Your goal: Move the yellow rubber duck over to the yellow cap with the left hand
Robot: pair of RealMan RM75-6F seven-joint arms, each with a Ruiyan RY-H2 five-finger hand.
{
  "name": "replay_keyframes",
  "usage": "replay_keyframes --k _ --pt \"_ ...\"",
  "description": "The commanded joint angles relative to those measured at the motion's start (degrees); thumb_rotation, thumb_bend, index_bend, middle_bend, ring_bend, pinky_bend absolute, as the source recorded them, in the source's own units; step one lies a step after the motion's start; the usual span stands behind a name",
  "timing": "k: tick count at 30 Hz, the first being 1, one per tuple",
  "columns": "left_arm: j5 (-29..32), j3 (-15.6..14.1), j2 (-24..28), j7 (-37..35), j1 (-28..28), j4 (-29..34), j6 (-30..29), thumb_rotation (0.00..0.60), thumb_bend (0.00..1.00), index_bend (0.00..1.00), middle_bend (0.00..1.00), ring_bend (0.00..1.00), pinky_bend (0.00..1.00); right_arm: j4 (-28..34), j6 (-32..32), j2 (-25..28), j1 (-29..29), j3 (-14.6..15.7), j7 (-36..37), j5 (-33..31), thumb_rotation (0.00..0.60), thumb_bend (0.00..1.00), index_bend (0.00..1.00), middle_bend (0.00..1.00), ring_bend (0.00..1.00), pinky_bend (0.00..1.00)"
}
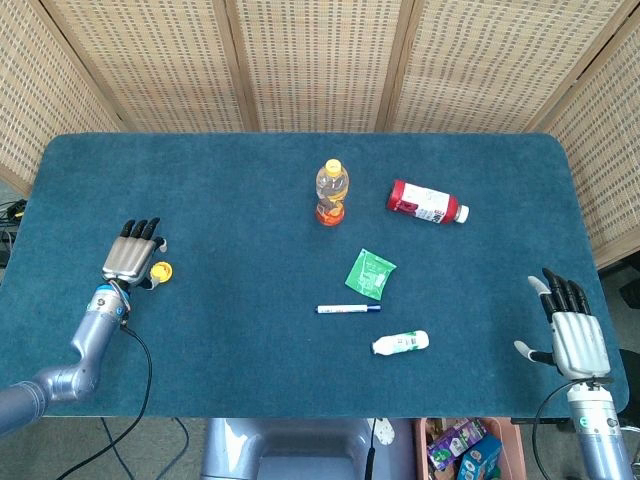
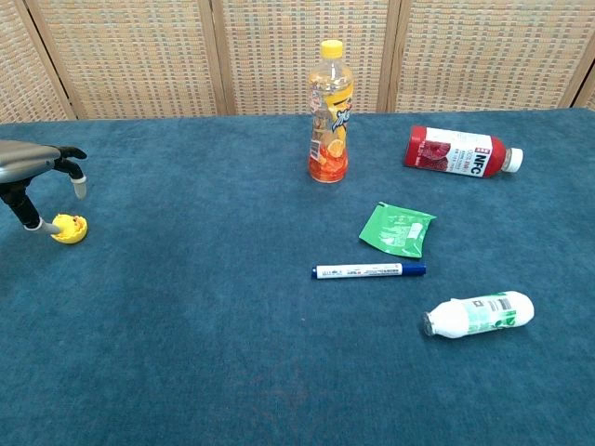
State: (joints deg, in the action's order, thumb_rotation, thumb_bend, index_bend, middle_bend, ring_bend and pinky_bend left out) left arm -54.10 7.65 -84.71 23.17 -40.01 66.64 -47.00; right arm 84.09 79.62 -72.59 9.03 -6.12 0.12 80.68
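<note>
Though seemingly touching left hand (image 2: pixel 35 177), duck (image 2: pixel 69 228) well in from table edge (image 2: pixel 19 307).

We take this for a lab test station: a desk (image 1: pixel 200 330) under blue felt, woven rattan screens (image 1: pixel 320 60) behind, loose cables (image 1: pixel 140 420) hanging off its front edge beside a box of snacks (image 1: pixel 462 447).

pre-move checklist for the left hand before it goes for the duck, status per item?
1. Duck in view: ok, lying on the table at the far left.
2. Duck upright: not ok, it looks tipped.
3. Left hand has a grip: not ok; one fingertip is at the duck, the rest arch above it.
4. Target, the yellow cap: ok, on the upright orange bottle.
5. Path to the bottle: ok, bare cloth between.
6. Right hand clear: ok, open at the right edge.
</note>
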Motion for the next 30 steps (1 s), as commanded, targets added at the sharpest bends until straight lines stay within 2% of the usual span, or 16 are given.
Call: replay_keyframes --k 1,5,8,12,15,21,30 --pt "-0.9 0.8 1.5 -2.3 0.6 2.2 -0.8 0.600 0.20 0.23 0.00 0.00 0.00 0.0 0.0 0.0 0.0 0.0 0.1 0.0 0.600 0.00 0.00 0.00 0.00 0.00" --pt "-3.0 2.3 5.2 -5.8 2.5 8.4 -5.3 0.600 0.18 0.07 0.00 0.00 0.00 0.1 0.0 0.2 0.0 0.0 0.4 0.1 0.600 0.00 0.00 0.00 0.00 0.00" --pt "-4.9 2.6 8.0 -6.0 4.4 13.5 -10.1 0.600 0.17 0.04 0.00 0.00 0.00 0.2 -0.1 0.2 0.0 0.1 0.3 0.2 0.600 0.00 0.00 0.00 0.00 0.00" --pt "-8.7 -0.3 12.9 -3.0 9.8 23.5 -19.5 0.600 0.16 0.01 0.00 0.00 0.00 0.5 -0.1 0.0 0.2 0.4 -0.2 0.8 0.600 0.00 0.00 0.00 0.00 0.00" --pt "-11.9 -4.6 16.1 -4.2 16.8 31.7 -27.1 0.600 0.16 0.00 0.00 0.00 0.00 0.8 0.8 -0.3 0.2 1.0 -0.3 2.9 0.600 0.00 0.00 0.00 0.00 0.00" --pt "-19.8 -10.0 15.7 -4.0 24.0 32.2 -36.1 0.600 0.16 0.00 0.00 0.00 0.00 1.8 2.2 -0.3 0.0 1.6 -1.3 4.9 0.600 0.00 0.00 0.00 0.00 0.00" --pt "-25.9 -12.0 13.1 -0.4 30.2 30.7 -44.7 0.600 0.16 0.00 0.00 0.00 0.00 2.4 3.2 0.0 -0.2 1.7 -1.1 5.6 0.600 0.00 0.00 0.00 0.00 0.00"
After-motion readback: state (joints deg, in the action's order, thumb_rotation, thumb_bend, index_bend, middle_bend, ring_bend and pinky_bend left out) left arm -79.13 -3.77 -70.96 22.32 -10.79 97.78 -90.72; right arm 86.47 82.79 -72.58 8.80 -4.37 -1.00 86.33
